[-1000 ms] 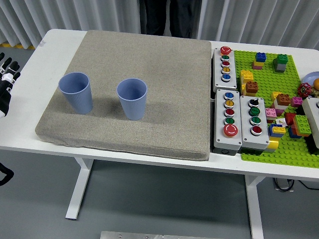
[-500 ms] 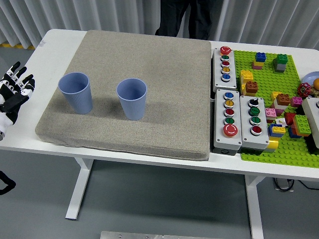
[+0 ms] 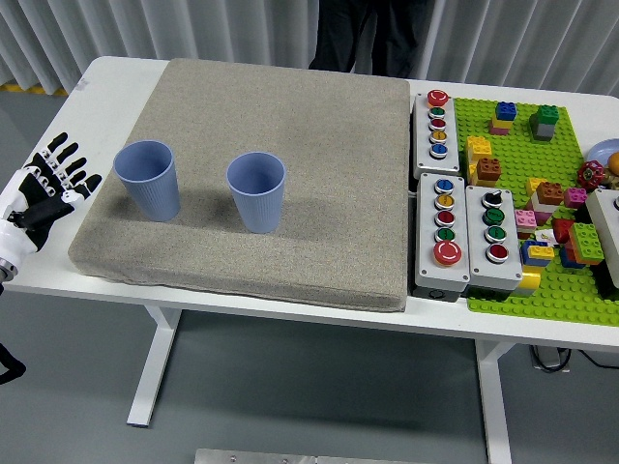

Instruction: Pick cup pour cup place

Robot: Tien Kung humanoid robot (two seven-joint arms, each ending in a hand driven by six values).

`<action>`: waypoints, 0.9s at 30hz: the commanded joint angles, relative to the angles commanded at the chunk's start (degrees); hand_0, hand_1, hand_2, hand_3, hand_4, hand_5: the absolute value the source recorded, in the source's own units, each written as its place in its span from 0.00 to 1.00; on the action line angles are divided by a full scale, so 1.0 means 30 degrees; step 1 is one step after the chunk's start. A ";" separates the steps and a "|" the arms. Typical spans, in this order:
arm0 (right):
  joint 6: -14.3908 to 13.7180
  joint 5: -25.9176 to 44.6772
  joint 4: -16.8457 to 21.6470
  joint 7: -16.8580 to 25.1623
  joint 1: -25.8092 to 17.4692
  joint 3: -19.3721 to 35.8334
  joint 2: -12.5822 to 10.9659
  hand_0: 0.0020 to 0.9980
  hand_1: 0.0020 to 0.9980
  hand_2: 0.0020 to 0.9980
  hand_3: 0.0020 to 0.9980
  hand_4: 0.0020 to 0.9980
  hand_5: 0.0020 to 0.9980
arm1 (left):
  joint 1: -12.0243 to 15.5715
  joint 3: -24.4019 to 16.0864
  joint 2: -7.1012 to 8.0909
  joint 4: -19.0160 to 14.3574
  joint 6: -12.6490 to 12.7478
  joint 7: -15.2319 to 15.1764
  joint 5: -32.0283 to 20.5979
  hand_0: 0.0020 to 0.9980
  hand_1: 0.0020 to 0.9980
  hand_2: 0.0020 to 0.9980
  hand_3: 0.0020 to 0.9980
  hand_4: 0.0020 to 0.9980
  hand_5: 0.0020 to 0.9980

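Here a white desk (image 3: 116, 280) stands on a grey floor, with pale pleated curtains behind its far edge. A thick grey-beige mat (image 3: 290, 145) covers most of the desk's left and middle. Two blue ribbed cups stand upright on the mat, well apart and not touching: the left cup (image 3: 148, 180) near the mat's left edge, the right cup (image 3: 256, 191) toward the mat's middle, both closer to its near edge than to its far one. To the right of the mat lie three grey button boxes (image 3: 455, 193) with coloured push buttons, and beyond them, at the desk's right edge, a green building-block baseplate (image 3: 551, 290) carrying many coloured bricks. A person in dark trousers (image 3: 372, 34) stands behind the far edge of the desk.

The left hand (image 3: 46, 188) hovers over the desk's left edge, just beside the mat's left side and near the left cup without touching it. Its fingers (image 3: 68, 152) are spread apart and hold nothing. The right hand is not in view.

Compared with half a second ago, the left hand has come further in over the desk toward the mat and the left cup. The cups have not moved. The person has shifted slightly to the right.
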 joint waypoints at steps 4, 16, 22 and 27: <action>-0.0001 0.0093 0.0000 0.0032 -0.0010 -0.0044 -0.0011 0.72 0.69 0.73 0.70 0.31 0.31 | -0.0030 -0.0120 -0.0015 0.0094 -0.0239 0.0107 0.0633 0.98 0.98 1.00 1.00 0.96 0.20; -0.0024 0.0333 0.0000 0.0073 0.0155 -0.0147 -0.0020 0.72 0.69 0.73 0.70 0.31 0.31 | -0.0254 -0.0102 -0.0053 0.0333 -0.0498 0.0361 0.1802 1.00 1.00 1.00 1.00 0.98 0.23; -0.0029 0.0311 0.0000 0.0060 0.0161 -0.0133 -0.0018 0.72 0.69 0.73 0.70 0.31 0.31 | -0.0283 -0.0144 -0.0057 0.0397 -0.0575 0.0475 0.2229 1.00 1.00 1.00 1.00 0.98 0.24; -0.0030 0.0298 0.0000 0.0061 0.0161 -0.0121 -0.0022 0.72 0.69 0.73 0.70 0.31 0.31 | -0.0246 -0.0286 -0.0028 0.0334 -0.0766 0.0698 0.3220 1.00 1.00 1.00 1.00 0.98 0.24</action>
